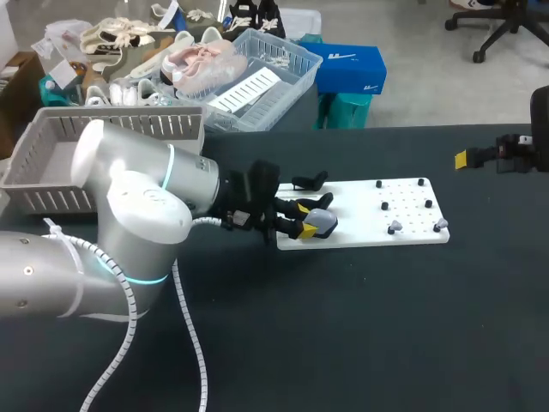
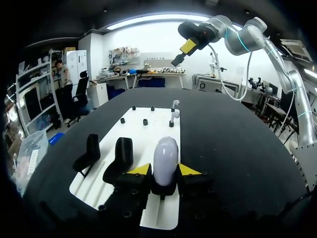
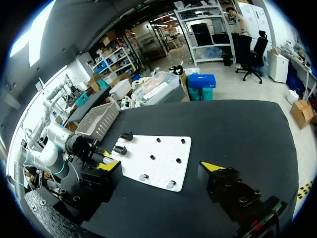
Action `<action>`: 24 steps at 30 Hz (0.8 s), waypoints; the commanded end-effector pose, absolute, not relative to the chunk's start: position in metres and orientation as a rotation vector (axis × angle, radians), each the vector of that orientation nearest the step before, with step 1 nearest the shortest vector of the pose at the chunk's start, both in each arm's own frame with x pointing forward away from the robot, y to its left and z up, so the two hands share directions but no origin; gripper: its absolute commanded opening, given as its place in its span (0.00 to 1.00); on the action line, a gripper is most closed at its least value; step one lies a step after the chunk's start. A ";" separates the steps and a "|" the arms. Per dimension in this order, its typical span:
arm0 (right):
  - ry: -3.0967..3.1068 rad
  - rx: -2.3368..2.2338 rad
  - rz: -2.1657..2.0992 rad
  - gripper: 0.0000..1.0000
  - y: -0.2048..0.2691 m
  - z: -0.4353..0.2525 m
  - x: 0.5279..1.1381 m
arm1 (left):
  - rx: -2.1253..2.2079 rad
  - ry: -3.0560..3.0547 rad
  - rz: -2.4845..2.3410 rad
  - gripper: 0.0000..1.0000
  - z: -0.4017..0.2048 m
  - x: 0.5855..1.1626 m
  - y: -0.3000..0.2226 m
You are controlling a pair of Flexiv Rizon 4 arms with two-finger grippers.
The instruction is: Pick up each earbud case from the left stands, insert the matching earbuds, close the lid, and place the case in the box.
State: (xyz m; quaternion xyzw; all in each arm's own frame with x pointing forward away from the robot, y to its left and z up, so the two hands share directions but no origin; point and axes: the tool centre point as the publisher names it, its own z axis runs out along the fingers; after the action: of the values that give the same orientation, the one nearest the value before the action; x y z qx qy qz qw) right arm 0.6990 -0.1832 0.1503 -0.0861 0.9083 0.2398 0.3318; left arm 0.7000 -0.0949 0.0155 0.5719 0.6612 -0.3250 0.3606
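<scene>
Over white board (image 1: 352, 215), left gripper (image 2: 165, 170) seemingly clamps earbud case (image 2: 165, 154), base hidden; right gripper (image 3: 162, 166) gapes.

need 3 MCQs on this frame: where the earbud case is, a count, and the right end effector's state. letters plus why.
1. Where is the earbud case?
A) in the right end effector
B) between the left end effector's yellow tips, over the white board
C) at the board's far end

2. How many empty black stands are beside it?
A) none
B) two
C) five

3. The right end effector is:
A) shut on a case
B) shut on an earbud
C) open, empty

1 B: the left wrist view shows the tips flanking it.
2 B: two stand empty beside it.
3 C: its tips are wide apart, with nothing between them.
</scene>
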 end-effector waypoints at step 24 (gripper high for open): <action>2.372 -0.228 0.630 1.00 -0.184 0.150 0.700 | 1.474 1.714 -0.835 0.26 0.018 0.704 -0.092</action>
State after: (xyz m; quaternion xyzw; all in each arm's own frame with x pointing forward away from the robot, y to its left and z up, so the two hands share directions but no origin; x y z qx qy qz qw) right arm 0.6990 -0.1832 0.1503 -0.0861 0.9083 0.2398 0.3318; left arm 0.7028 -0.0928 0.0177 0.5707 0.6640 -0.3233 0.3590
